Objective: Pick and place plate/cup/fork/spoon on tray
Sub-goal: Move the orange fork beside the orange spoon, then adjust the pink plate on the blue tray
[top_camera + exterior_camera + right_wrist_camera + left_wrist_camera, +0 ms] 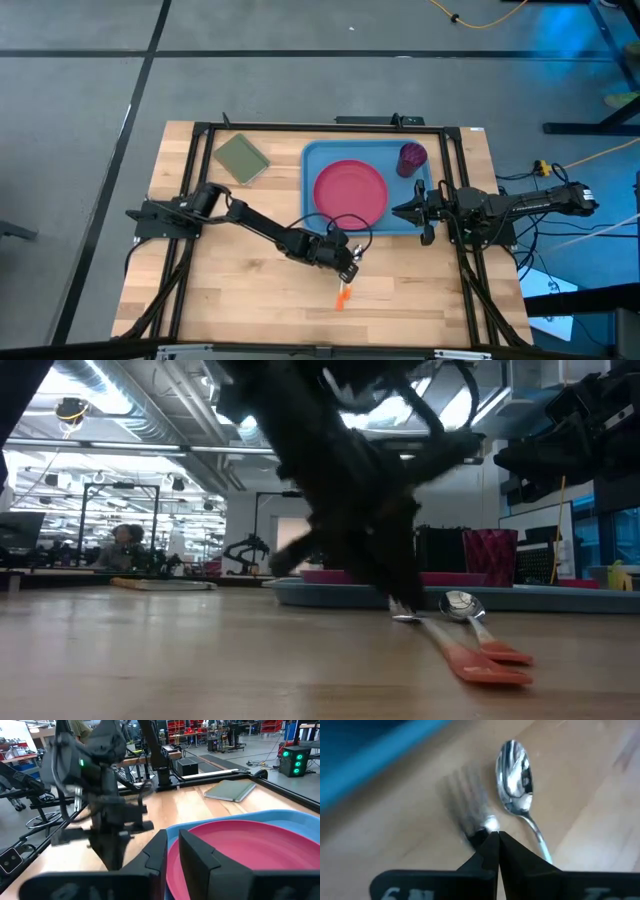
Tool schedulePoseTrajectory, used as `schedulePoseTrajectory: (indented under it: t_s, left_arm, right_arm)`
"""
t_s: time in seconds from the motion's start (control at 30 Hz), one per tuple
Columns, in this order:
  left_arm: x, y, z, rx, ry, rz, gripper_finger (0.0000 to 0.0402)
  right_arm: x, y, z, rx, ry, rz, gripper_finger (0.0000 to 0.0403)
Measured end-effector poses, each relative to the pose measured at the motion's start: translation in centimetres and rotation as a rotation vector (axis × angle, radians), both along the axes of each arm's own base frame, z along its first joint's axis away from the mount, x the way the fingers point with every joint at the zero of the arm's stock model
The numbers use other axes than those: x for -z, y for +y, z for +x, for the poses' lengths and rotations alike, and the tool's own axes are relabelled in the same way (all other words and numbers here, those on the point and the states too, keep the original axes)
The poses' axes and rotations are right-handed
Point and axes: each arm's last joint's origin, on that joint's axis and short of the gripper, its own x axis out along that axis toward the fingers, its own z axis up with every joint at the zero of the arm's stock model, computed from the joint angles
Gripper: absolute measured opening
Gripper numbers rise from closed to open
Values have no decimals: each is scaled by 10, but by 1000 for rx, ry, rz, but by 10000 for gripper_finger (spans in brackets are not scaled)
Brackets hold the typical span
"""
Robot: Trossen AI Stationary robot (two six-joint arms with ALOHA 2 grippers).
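The fork [470,812] and the spoon [516,772], both with orange handles [342,296], lie side by side on the wood in front of the light blue tray [318,160]. The pink plate [350,192] lies in the tray, and the dark magenta cup [413,157] stands upright in its far right corner. My left gripper [497,836] reaches down at the fork and is shut on it, with the spoon just beside it. My right gripper [172,845] hovers at the tray's right rim, slightly open and empty. My left gripper pinches the fork's neck [490,824], just behind the tines, between its two fingertips. The fingers come from above, slanting down from the table's left. In the low view the fork's orange handle [490,672] rests on the table and its head [405,617] is at the fingertips.
An olive-green square pad [241,158] lies at the far left of the table. A black frame [300,127] runs round the work area. Bare wood [240,300] lies near the front edge, left of the cutlery.
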Motion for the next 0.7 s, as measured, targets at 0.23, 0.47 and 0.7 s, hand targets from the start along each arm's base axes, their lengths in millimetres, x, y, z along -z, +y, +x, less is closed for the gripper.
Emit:
schedulePoseTrajectory:
  t_s: [0.23,0.47,0.7]
  left_arm:
    - [-64,1,-11,113,-112,79,0]
    - [-134,1,-44,347,-174,291,0]
    - [-179,-6,-93,434,-125,336,0]
  right_arm:
    - [0,0,0,0,0,0,53]
    - [0,0,0,-2,0,0,53]
    - [1,0,0,-7,6,0,53]
